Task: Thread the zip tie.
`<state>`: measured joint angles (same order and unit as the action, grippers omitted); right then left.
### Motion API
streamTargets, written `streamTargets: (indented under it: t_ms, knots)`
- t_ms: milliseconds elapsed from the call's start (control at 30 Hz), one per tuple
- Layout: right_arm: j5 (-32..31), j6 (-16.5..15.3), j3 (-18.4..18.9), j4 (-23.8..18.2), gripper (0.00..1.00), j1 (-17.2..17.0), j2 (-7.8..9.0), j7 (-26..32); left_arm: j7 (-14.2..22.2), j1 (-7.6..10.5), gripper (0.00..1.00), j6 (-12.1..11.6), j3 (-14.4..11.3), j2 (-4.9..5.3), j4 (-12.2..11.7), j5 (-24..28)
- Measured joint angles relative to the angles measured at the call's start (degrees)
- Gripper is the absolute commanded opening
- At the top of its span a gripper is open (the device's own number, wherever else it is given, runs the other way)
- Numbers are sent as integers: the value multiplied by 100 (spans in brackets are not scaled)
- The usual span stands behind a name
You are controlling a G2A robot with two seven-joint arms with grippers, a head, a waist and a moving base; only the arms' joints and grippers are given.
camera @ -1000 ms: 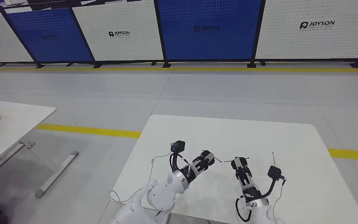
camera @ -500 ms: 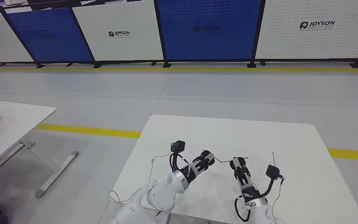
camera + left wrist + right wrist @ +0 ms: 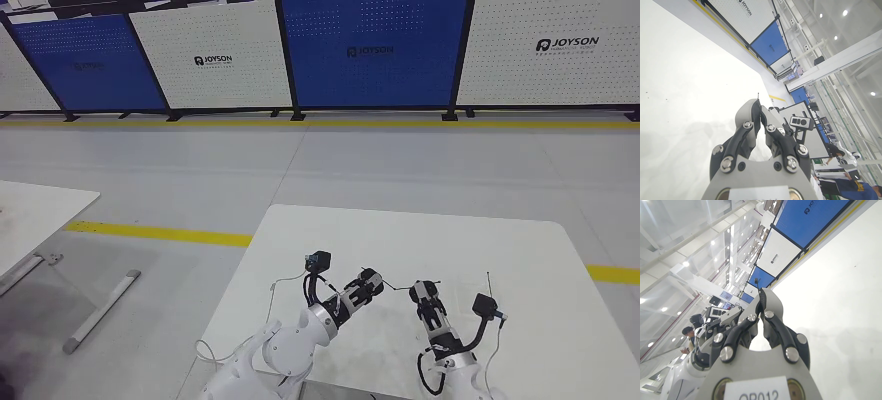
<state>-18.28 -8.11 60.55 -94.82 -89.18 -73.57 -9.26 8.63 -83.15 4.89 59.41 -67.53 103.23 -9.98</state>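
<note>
The left gripper [image 3: 759, 109] is clenched on the zip tie [image 3: 758, 95]. A thin black tip projects just past its fingertips. The right gripper [image 3: 760, 298] is also clenched on the zip tie, with a short length of strap and the small square head standing out beyond its pads.

In the top view the right gripper sits at 3 o'clock of the left gripper, near it but apart. A thin dark line of strap runs across the gap between them. Both grippers hang above the white table [image 3: 330, 230], over the half toward 6 o'clock. Blue and white panels [image 3: 370, 50] stand beyond the table at 12 o'clock.
</note>
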Motion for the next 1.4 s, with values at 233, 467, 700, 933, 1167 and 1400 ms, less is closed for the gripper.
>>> streamTargets:
  t_ms: [233,467,700,933,1167,1400]
  knots:
    - [9,-39,73,-30,0,-46,-18,-4,0,0,0,0,0,0,0,0]
    - [-23,-48,130,-73,0,-90,-33,49,0,0,0,0,0,0,0,0]
    - [-84,-9,103,-75,0,-72,-63,112,0,0,0,0,0,0,0,0]
    - [-110,56,89,-58,0,-53,-92,162,0,0,0,0,0,0,0,0]
    - [-1,69,94,-70,0,-56,-118,262,0,0,0,0,0,0,0,0]
    - [71,66,97,-34,0,-40,-141,208,0,0,0,0,0,0,0,0]
